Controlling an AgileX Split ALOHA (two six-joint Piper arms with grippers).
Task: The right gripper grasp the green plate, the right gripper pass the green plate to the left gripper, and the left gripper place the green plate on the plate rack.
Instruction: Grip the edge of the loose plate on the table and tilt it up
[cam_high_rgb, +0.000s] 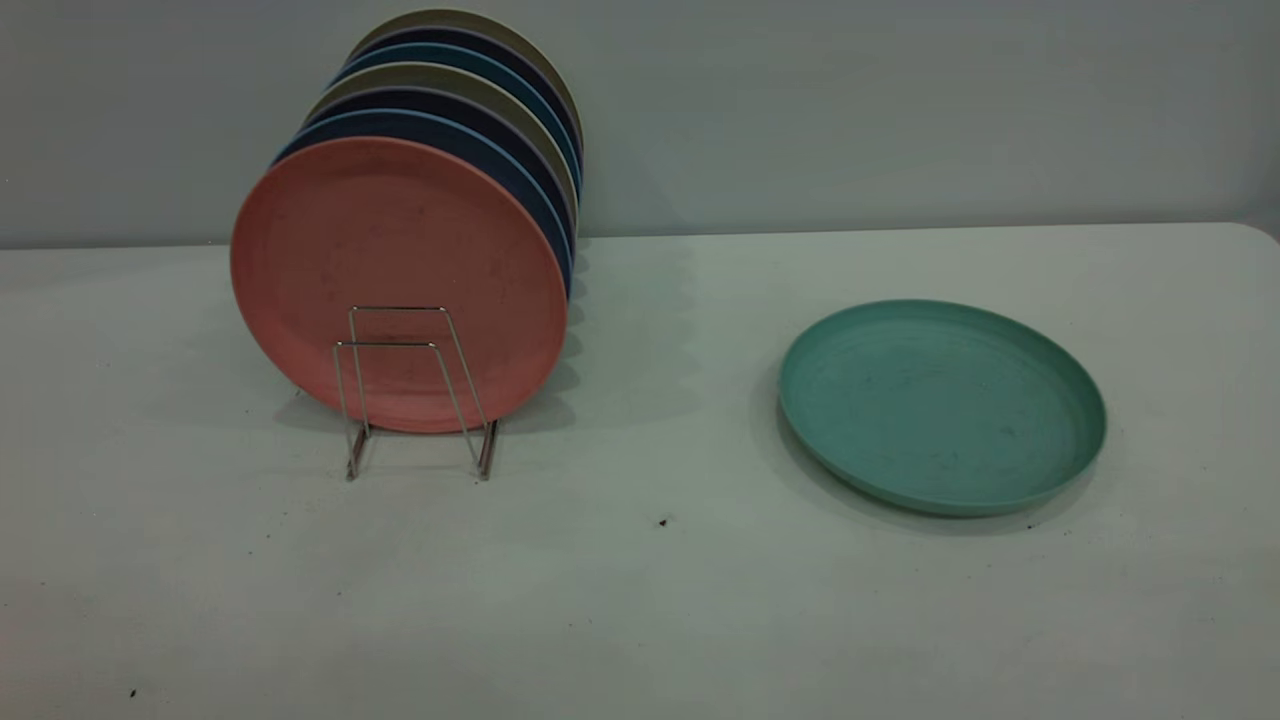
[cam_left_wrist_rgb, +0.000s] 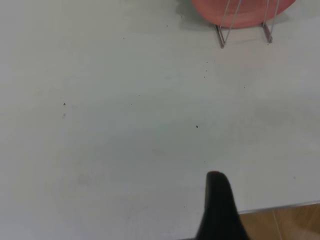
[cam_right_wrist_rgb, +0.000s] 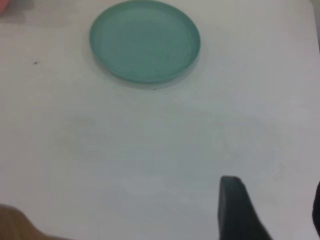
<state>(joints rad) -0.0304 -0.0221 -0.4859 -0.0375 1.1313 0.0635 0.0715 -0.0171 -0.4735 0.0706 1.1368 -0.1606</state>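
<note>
Lying flat on the matte pale bench (cam_high_rgb: 640, 600), the round shallow green plate (cam_high_rgb: 942, 405) shows faint scuffs. Thin silver wire plate rack (cam_high_rgb: 415, 395) holds a salmon-pink plate (cam_high_rgb: 398, 283) upright. Left hand (cam_left_wrist_rgb: 218, 210) and right hand (cam_right_wrist_rgb: 240, 210) hover well apart from both; the left is open and the right part open, both empty.

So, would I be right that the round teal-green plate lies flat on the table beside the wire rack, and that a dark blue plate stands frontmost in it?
Not quite: the frontmost plate in the silver wire rack is the salmon-pink plate, as the exterior view shows. The round teal-green plate does lie flat beside it.
</note>
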